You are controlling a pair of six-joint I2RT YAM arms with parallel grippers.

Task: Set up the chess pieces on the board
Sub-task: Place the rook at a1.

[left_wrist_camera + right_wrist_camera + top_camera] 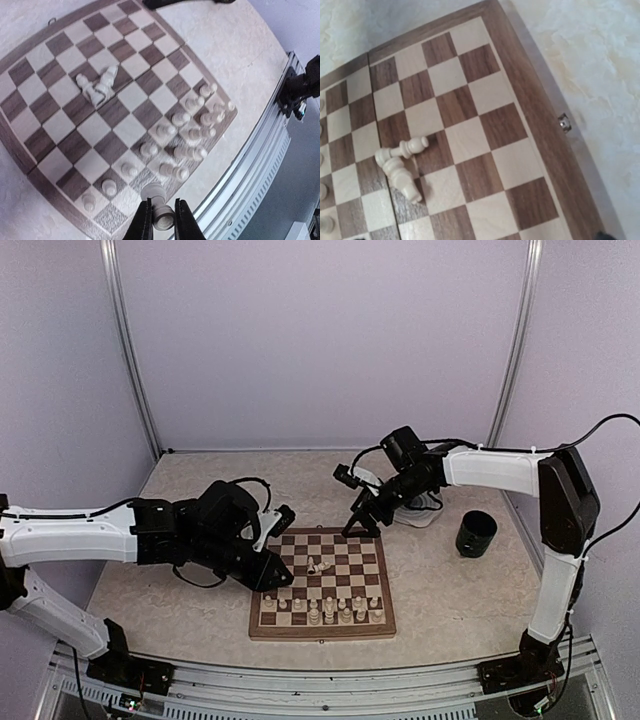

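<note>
The board [322,632] lies in the middle of the table; it also shows in the left wrist view [60,100] and the right wrist view [470,140]. Several cream chess pieces [325,610] stand on its two near rows [190,130]. Two pieces lie toppled together mid-board [318,565] [97,87] [400,165]. My left gripper [270,575] [162,222] is shut on one cream piece [159,200], held above the board's near left corner. My right gripper [362,525] hovers over the board's far right edge, its jaws apart and empty; its fingers are almost out of the right wrist view.
A black cup [476,533] stands right of the board. A white round object [420,514] lies under the right arm behind the board. An aluminium rail [250,170] runs along the table's near edge. Walls close the back and sides.
</note>
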